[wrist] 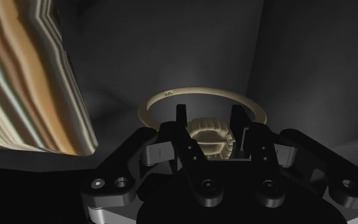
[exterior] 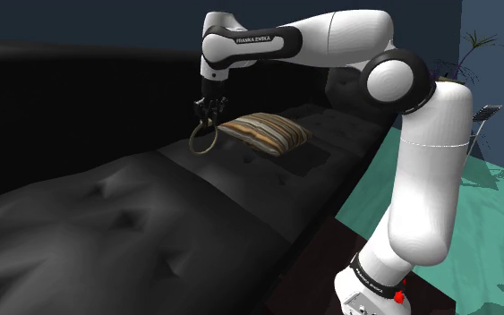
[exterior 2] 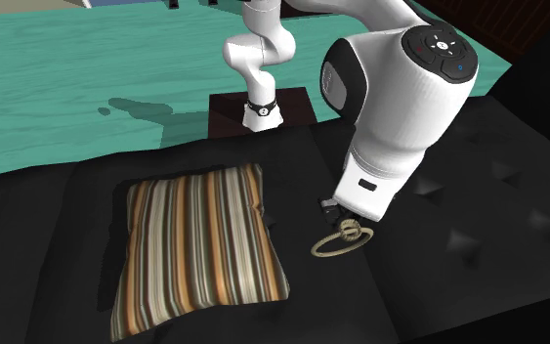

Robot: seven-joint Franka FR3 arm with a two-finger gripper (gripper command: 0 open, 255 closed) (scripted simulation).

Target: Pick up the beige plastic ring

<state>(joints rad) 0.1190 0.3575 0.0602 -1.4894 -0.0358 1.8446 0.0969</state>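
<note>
All-black two-finger gripper point(exterior: 207, 116) is clamped on the thick ribbed section of the thin beige ring point(wrist: 210, 141). The fingers clasp that section from both sides, and the rest of the loop extends past the fingertips, hanging tilted under the gripper over the black tufted sofa seat point(exterior: 133, 215). Brown, tan and white striped square cushion point(exterior 2: 199, 249) lies on the seat close beside the gripper, apart from the ring; whether the loop's low edge touches the seat, cannot tell.
</note>
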